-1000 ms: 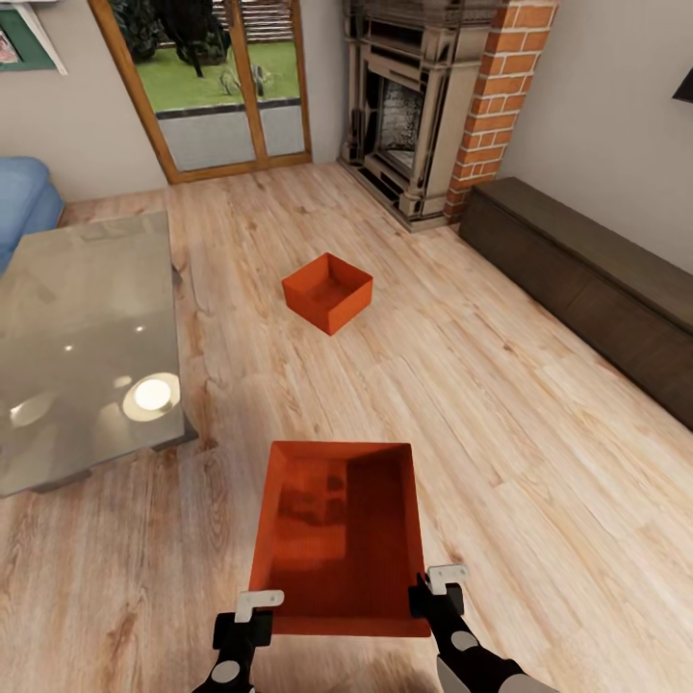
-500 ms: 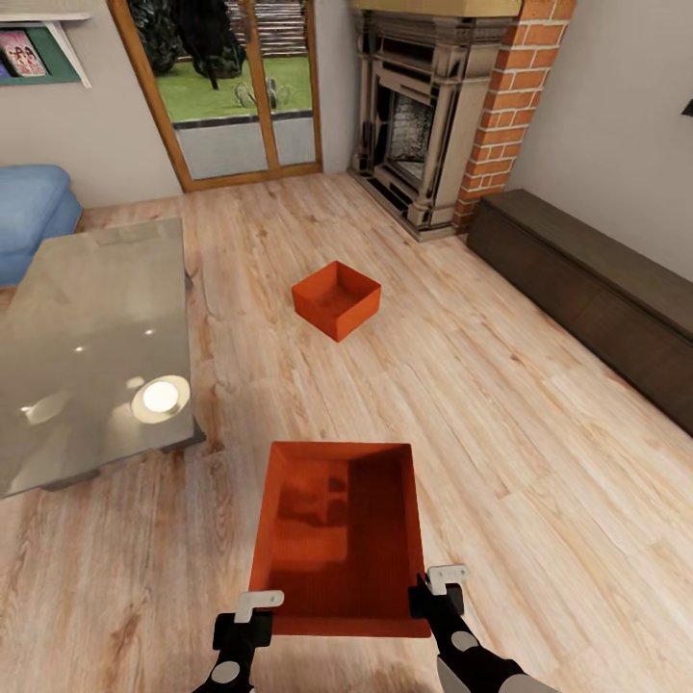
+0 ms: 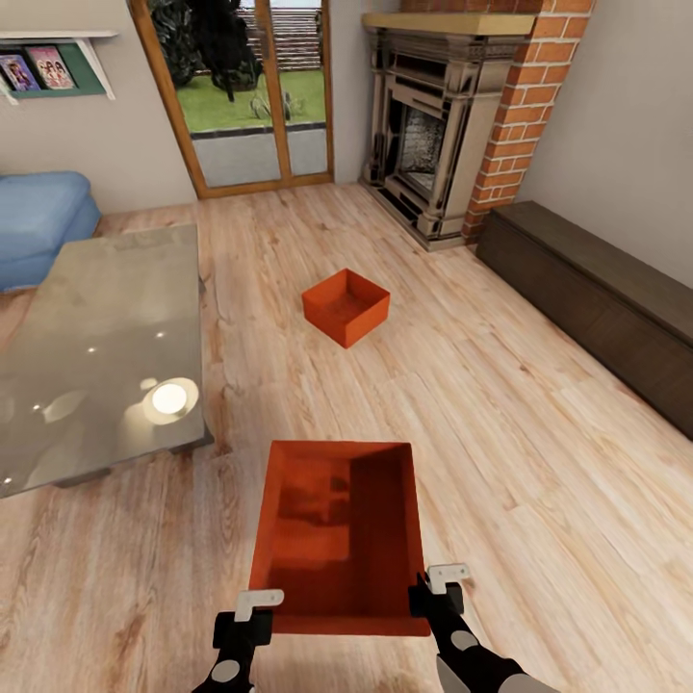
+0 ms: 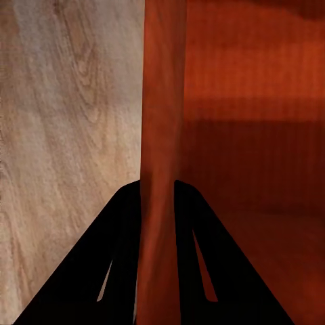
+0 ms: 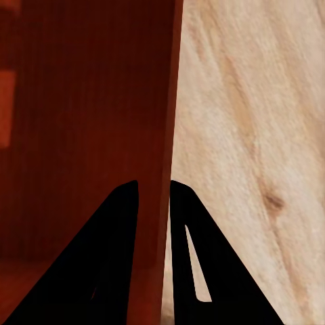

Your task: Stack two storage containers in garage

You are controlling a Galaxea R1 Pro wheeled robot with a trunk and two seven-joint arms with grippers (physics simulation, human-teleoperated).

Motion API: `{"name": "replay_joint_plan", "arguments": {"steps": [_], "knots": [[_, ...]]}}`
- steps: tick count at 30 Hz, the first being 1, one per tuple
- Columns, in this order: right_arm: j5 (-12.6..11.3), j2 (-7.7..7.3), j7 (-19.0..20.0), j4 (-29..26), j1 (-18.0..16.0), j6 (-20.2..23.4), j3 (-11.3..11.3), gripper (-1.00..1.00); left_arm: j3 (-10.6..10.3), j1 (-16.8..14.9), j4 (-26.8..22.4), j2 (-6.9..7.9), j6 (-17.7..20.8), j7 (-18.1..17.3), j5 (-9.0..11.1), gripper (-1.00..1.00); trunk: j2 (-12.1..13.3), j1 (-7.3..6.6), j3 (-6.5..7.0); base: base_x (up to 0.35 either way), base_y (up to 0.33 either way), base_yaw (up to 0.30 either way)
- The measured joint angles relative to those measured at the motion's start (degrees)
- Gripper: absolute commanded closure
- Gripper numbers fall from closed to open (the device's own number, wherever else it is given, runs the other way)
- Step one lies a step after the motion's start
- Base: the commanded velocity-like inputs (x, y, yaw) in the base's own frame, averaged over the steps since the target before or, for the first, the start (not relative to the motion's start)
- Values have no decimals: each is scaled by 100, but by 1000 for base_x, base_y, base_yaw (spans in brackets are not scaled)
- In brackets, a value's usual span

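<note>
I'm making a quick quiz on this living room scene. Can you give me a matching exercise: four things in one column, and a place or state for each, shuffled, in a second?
Things:
1. near storage container
2. far storage container
3. glass coffee table
4. fireplace

Places or states:
A. against the far wall, beside a brick column
B. alone on the wood floor, mid-room
C. left of the held bin, reflecting a round light
D. gripped on its side walls by the left gripper and right gripper

Pairs: 1-D, 2-B, 3-C, 4-A
</note>
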Motion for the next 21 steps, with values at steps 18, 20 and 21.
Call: {"name": "replay_joint_plan", "arguments": {"steps": [18, 20, 21], "knots": [[6, 1, 1, 3, 0, 1, -8, 100, 4, 1, -1, -1, 5, 2, -7, 100, 0, 0, 168, 0, 0, 91], [5, -4, 3, -9, 0, 3, 0, 100, 5, 0, 1, -3, -7, 5, -3, 100, 0, 0, 186, 0, 0, 91], [5, -3, 1, -10, 0, 3, -1, 100, 4, 1, -4, -2, -3, 5, -4, 100, 0, 0, 196, 0, 0, 91]]}}
